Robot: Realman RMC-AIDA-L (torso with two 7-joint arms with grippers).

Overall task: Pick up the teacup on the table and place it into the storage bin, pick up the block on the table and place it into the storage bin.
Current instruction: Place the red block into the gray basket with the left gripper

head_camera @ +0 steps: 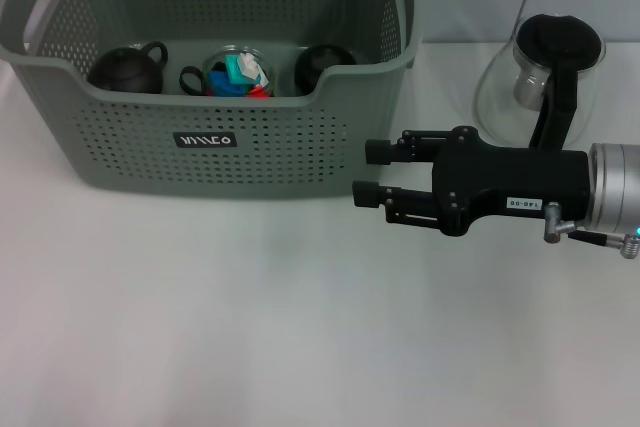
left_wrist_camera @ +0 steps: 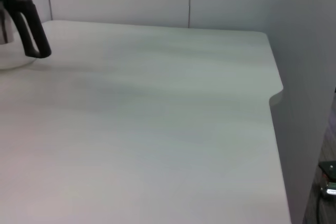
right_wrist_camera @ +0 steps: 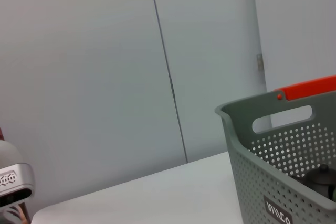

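Right pincer point(head_camera: 362, 171) hovers empty at mid-right of our head view, fingers slightly spread, beside the storage bin point(head_camera: 215, 97); we judge both drops done, since teacup point(head_camera: 194, 80) and block point(head_camera: 240, 73) lie inside at upper left.

A smooth, pale white counter point(head_camera: 250, 327) is spreading under and around the tool, taking soft, even light with only faint shadows. Its far edge is meeting a plain light-grey panelled wall point(right_wrist_camera: 94, 77), where a thin dark vertical seam point(right_wrist_camera: 168, 72) is running down between two panels. At one corner the counter's edge point(left_wrist_camera: 275, 95) is stepping inward beside another grey wall.
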